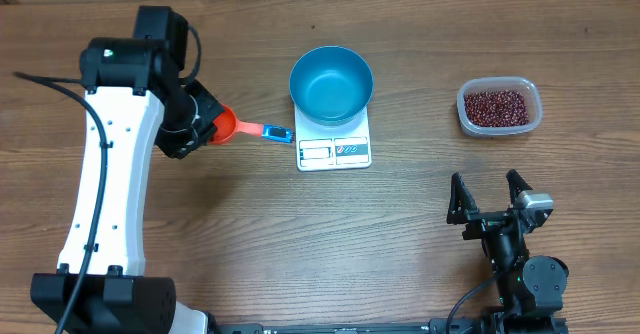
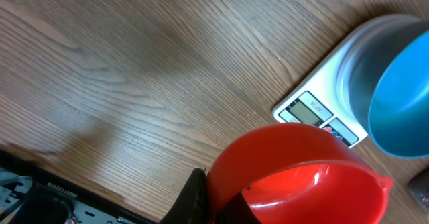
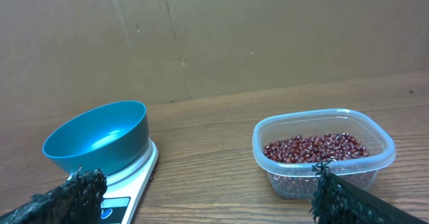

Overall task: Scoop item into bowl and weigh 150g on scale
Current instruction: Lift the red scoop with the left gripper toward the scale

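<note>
Brown wood-grain table (image 1: 400, 244), one flat surface in all three views. Two things sat directly on it: the white scale (image 1: 335, 152) around centre, toward the far side, with its display-panel edge facing the robot, and a clear plastic tub (image 1: 499, 107) off to the right at roughly the same depth, well apart from the scale. Both sat flat on the wood, neither tilted.
</note>
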Available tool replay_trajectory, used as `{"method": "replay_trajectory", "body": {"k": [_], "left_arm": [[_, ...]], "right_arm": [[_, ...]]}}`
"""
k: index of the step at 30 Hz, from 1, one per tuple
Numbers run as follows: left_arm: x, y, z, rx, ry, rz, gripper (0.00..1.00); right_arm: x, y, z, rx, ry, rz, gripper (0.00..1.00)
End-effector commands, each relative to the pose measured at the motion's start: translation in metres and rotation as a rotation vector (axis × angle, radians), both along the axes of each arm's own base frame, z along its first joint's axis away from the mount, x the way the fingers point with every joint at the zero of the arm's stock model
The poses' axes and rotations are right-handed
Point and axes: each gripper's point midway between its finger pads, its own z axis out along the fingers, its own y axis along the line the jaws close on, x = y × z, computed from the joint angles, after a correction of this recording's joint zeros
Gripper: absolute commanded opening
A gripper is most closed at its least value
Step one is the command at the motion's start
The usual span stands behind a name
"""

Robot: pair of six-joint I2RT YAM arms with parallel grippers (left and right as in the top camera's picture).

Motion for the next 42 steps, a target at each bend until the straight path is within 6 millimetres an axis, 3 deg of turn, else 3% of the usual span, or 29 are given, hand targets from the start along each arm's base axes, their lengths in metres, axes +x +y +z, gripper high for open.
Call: {"method": "replay_trajectory", "body": {"k": [1, 34, 42], "left_arm": [[0.0030, -0.0016, 0.0051, 0.026, -0.027, -0.003, 0.04], [0.0047, -0.0021, 0.0053, 0.028, -0.034, 0.009, 0.04], [0.0028, -0.0107, 0.0056, -0.022, -0.025, 0.002, 0.04]], "right_arm": [[0.0002, 0.0017, -0.0027, 0.005, 0.001, 0.007, 1.00], [0.0002, 0.0017, -0.0027, 0.005, 0.001, 0.007, 1.00], [0.0001, 0.0023, -0.0025, 0.027, 0.003, 0.010, 1.00]]}}
